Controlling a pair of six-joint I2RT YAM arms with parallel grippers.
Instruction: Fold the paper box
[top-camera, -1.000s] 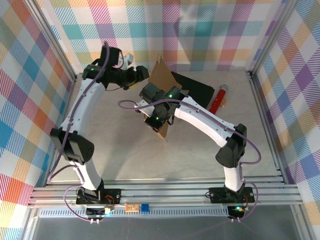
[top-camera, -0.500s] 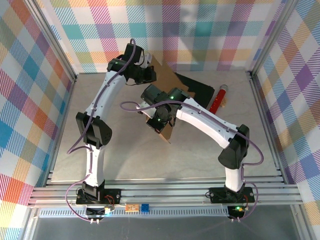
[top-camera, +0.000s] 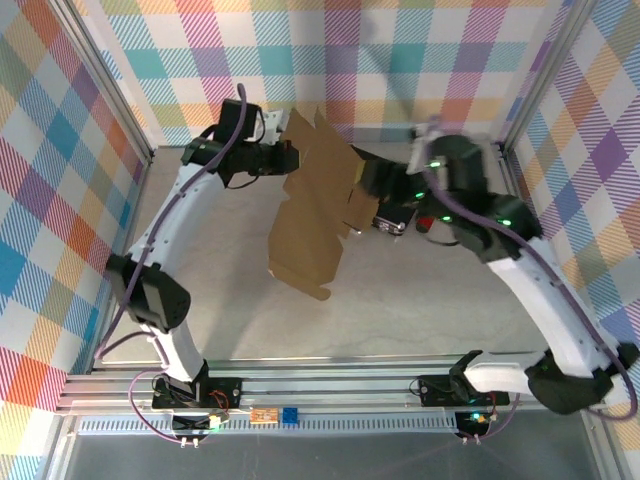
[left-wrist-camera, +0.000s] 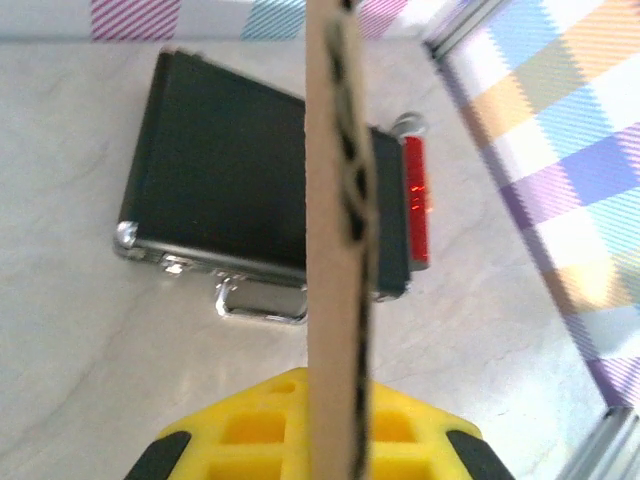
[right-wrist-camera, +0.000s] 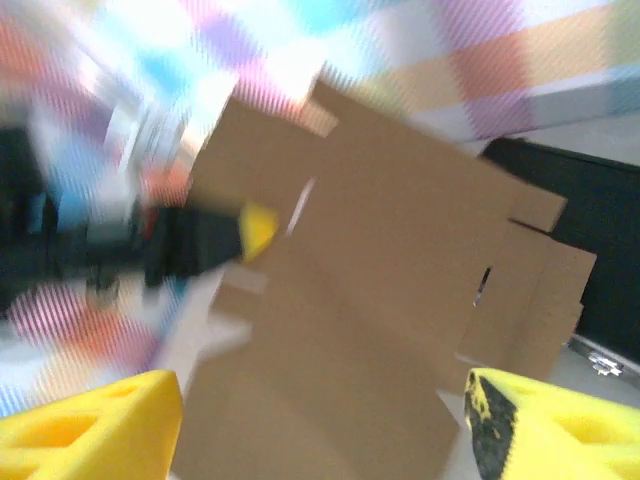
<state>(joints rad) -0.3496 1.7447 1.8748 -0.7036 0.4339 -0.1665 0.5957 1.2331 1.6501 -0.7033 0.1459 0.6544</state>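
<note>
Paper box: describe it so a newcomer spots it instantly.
Start at the table, far middle, between both arms. The paper box is the flat brown sheet the left pincer holds up. Unlike the black case behind it, it's thin cardboard with notched flaps.

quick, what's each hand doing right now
left hand: closed on the paper box
right hand: open, holding nothing
</note>
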